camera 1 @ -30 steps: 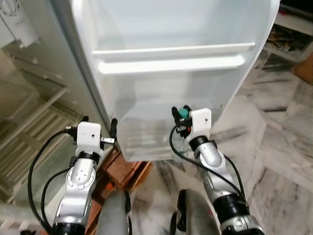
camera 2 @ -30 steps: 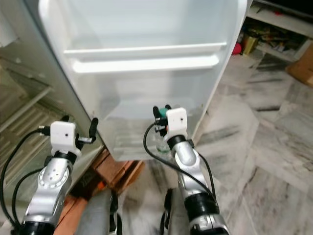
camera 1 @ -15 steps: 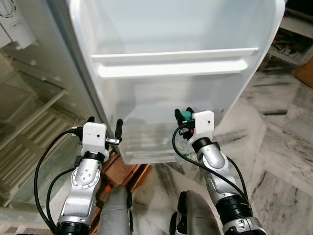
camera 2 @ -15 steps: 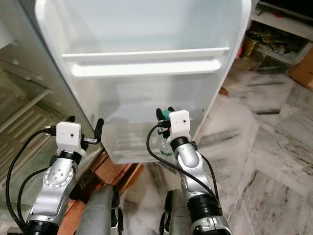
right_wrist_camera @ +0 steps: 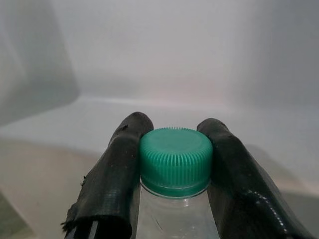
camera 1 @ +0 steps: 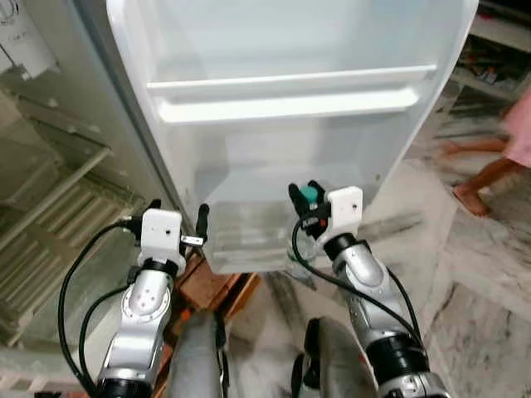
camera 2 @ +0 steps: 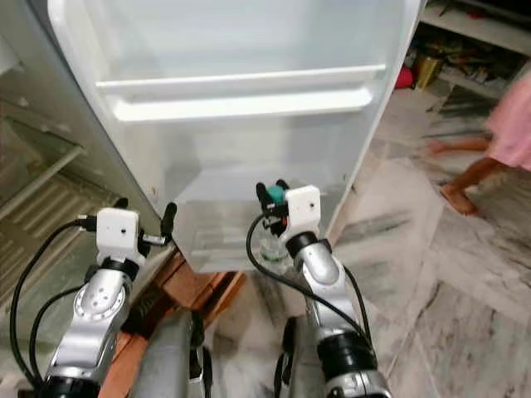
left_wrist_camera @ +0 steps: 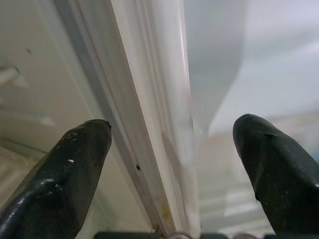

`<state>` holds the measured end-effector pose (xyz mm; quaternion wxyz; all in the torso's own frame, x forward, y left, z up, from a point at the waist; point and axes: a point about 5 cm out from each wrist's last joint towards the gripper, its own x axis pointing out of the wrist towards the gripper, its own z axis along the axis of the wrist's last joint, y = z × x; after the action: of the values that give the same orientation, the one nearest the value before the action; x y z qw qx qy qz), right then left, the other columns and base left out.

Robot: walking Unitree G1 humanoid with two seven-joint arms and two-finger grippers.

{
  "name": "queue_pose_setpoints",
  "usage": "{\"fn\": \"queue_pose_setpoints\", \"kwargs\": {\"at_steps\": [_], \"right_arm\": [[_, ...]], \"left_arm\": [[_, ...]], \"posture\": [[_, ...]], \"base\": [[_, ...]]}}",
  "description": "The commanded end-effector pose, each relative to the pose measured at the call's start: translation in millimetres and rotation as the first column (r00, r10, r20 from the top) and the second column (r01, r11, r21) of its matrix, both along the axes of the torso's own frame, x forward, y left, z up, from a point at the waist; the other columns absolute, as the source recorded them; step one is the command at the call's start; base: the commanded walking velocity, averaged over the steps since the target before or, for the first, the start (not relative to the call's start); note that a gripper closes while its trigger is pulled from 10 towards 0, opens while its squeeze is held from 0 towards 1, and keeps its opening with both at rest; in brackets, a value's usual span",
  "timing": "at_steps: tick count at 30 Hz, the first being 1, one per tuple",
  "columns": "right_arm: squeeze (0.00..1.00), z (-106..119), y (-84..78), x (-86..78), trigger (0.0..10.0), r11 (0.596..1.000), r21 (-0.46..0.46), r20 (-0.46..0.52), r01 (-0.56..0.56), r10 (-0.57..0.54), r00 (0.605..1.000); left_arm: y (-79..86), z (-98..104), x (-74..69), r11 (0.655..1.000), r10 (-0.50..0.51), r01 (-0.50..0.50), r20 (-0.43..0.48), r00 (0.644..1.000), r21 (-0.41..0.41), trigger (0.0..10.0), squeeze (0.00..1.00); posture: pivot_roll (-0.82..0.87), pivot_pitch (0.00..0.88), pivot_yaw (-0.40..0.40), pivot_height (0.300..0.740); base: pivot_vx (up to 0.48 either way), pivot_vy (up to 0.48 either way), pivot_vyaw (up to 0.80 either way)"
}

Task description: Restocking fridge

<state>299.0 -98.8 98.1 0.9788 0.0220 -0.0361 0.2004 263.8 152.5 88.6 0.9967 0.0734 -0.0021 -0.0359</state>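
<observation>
My right gripper is shut on the neck of a clear plastic bottle with a green cap, held upright just in front of the bottom bin of the open white fridge door. The bottle's clear body hangs below the gripper. My left gripper is open, its fingertips astride the hinge-side edge of the door, holding nothing.
The door has a long white shelf rail above the bin. The fridge interior with glass shelves lies at left. Brown bricks sit on the marble floor. A person's bare legs stand at the right.
The camera has shifted slightly. A person's legs and pink garment have come into view at the right. Both grippers hold much the same places.
</observation>
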Motion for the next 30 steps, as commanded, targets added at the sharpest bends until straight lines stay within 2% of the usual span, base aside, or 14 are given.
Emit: {"fn": "queue_pose_setpoints", "kwargs": {"at_steps": [1,6,8,11,14,15,16,18,22,23,25,30], "right_arm": [[0.0,6,1.8,0.1,10.0,1.0,-0.005,0.028,-0.022,0.022,0.999],[0.0,11,3.2,2.8,10.0,0.998,-0.035,0.057,-0.047,0.049,0.997],[0.0,11,11.3,2.9,10.0,0.987,-0.118,0.074,-0.113,0.122,0.99],[0.0,15,18.0,3.6,10.0,0.982,-0.125,0.102,-0.142,0.155,0.983],[0.0,23,26.9,5.6,10.0,0.972,-0.166,0.162,-0.168,0.195,0.967],[0.0,27,29.5,8.0,10.0,0.964,-0.199,0.189,-0.175,0.213,0.959],[0.0,28,29.9,8.9,10.0,0.962,-0.206,0.193,-0.179,0.219,0.956],[0.0,30,26.6,12.9,10.0,0.961,-0.209,0.197,-0.179,0.22,0.955],[0.0,34,19.6,18.7,10.0,0.97,-0.202,0.226,-0.132,0.177,0.958],[0.0,37,15.7,24.0,10.0,0.977,-0.195,0.234,-0.091,0.137,0.963],[0.0,39,14.5,27.1,10.0,0.982,-0.172,0.231,-0.08,0.119,0.966],[0.0,41,23.2,28.3,10.0,0.976,-0.176,0.246,-0.131,0.172,0.954]], "left_arm": [[0.0,0,-2.0,1.0,0.001,0.0,-0.004,1.0,0.008,10.0,0.0],[-0.2,2,-2.1,1.0,0.007,-0.007,0.003,1.0,0.008,10.0,0.0],[-0.3,2,-1.8,1.0,0.01,-0.01,0.001,1.0,0.011,10.0,0.0],[0.9,2,-1.8,1.0,0.017,-0.017,-0.001,1.0,0.025,10.0,0.0],[8.8,1,-5.0,0.996,0.06,-0.06,-0.008,0.998,0.065,10.0,0.0],[19.8,-4,-12.7,0.991,0.106,-0.103,-0.04,0.994,0.085,10.0,0.0],[23.6,-5,-15.8,0.989,0.123,-0.118,-0.052,0.991,0.09,10.0,0.0],[35.7,-13,-26.5,0.983,0.164,-0.154,-0.1,0.981,0.103,10.0,0.0],[45.8,-16,-37.0,0.979,0.192,-0.183,-0.122,0.974,0.084,10.0,0.0],[46.5,-15,-41.4,0.98,0.191,-0.183,-0.123,0.974,0.075,10.0,0.0],[44.8,-14,-43.0,0.981,0.186,-0.178,-0.121,0.975,0.073,10.0,0.0],[37.3,-11,-41.4,0.985,0.165,-0.155,-0.128,0.978,0.081,10.0,0.0]], "posture": [[0.1,0.151,0.012,0.596],[0.1,0.161,0.014,0.596],[0.11,0.167,0.014,0.596],[0.11,0.181,0.021,0.596],[0.1,0.189,0.028,0.596],[0.11,0.199,0.031,0.596],[0.11,0.201,0.031,0.596],[0.12,0.206,0.032,0.596],[0.13,0.213,0.031,0.596],[0.14,0.22,0.03,0.596],[0.14,0.222,0.03,0.596],[0.14,0.233,0.033,0.586]], "base": [[0.0,0.0,0.0],[0.0,0.0,0.0],[0.0,0.0,0.0],[0.0,0.0,0.0],[0.0,0.0,0.0],[0.0,0.0,0.0],[0.0,0.0,0.0],[0.0,0.0,0.0],[0.0,0.0,0.0],[0.0,0.0,0.0],[0.0,0.0,0.0],[0.0,0.0,0.0]]}}
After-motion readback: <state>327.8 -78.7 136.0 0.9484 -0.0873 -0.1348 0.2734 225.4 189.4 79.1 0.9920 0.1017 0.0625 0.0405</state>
